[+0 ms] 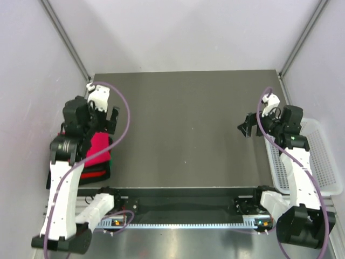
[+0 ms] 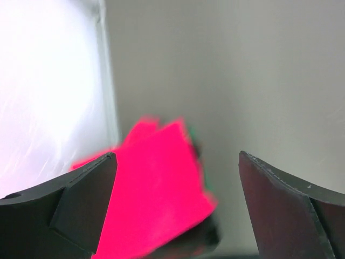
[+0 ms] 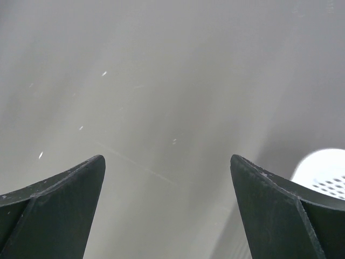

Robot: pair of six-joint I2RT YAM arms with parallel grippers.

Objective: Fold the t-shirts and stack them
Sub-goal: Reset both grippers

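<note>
A folded bright magenta-red t-shirt (image 1: 97, 147) lies on top of a pile at the table's left edge, with green, red and black folded shirts (image 1: 99, 174) under it. In the left wrist view the magenta shirt (image 2: 156, 189) shows blurred below the fingers. My left gripper (image 1: 106, 120) is open and empty, raised above the pile's far end. My right gripper (image 1: 247, 127) is open and empty above the bare table at the right; its view shows only table surface between the fingers (image 3: 54, 205).
A white plastic mesh basket (image 1: 318, 162) stands at the table's right edge, partly under the right arm; its rim shows in the right wrist view (image 3: 323, 172). Grey walls enclose the dark table (image 1: 183, 135).
</note>
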